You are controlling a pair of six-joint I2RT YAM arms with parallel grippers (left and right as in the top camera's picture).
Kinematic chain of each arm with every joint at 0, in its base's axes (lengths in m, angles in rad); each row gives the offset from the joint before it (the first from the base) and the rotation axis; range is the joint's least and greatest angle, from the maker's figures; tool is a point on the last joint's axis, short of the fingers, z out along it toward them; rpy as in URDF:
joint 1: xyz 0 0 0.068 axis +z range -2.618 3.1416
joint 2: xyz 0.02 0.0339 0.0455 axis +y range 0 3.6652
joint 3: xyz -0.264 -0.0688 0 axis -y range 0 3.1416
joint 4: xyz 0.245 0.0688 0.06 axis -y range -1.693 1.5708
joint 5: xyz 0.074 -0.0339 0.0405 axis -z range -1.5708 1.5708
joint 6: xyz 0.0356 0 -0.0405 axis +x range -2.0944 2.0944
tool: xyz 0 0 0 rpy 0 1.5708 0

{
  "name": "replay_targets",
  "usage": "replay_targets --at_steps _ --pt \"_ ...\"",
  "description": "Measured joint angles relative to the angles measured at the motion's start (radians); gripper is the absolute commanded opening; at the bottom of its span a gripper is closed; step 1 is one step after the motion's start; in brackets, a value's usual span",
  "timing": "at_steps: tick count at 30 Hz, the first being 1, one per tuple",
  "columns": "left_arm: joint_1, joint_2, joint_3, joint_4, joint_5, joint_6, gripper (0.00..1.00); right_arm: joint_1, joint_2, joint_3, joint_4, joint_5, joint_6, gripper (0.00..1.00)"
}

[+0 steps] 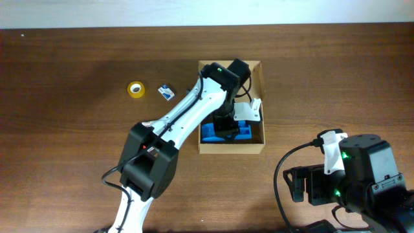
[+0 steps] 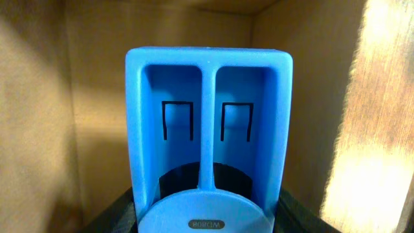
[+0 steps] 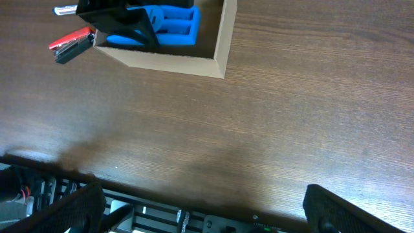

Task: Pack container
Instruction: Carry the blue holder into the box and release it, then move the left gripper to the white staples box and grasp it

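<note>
Container [image 1: 263,110], a tan cardboard box with its top open, sits near the middle of a brown wood-grain table [image 1: 323,77] as the left gripper [image 1: 226,126] reaches down inside it. Seen from the left wrist, the dark fingers [image 2: 119,210] press against either side of a blue plastic holder [image 2: 207,97], clamping it, with the box's inner walls behind. From overhead, the holder lies at the near end of the box, close to the wall facing the robot. The right gripper [image 3: 204,191] hangs over bare tabletop well to the near right of the box, its fingers spread wide apart. A pale strip [image 1: 207,13] runs beyond the table's far edge. A yellow tape roll [image 1: 136,89] and a small blue-and-white item [image 1: 167,92] lie side by side to the left of the box, apart from it. The box's long axis runs from left to right, its sides square to the table.
</note>
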Motion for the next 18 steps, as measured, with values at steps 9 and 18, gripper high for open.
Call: replay_targets --at_steps 9,18 --pt "-0.033 0.000 0.000 -0.020 -0.068 0.015 0.34 0.000 0.000 0.000 0.000 0.000 0.000 0.99" --pt "-0.033 0.000 0.000 -0.026 -0.076 0.015 0.54 0.000 0.000 0.000 0.000 0.000 0.000 0.99"
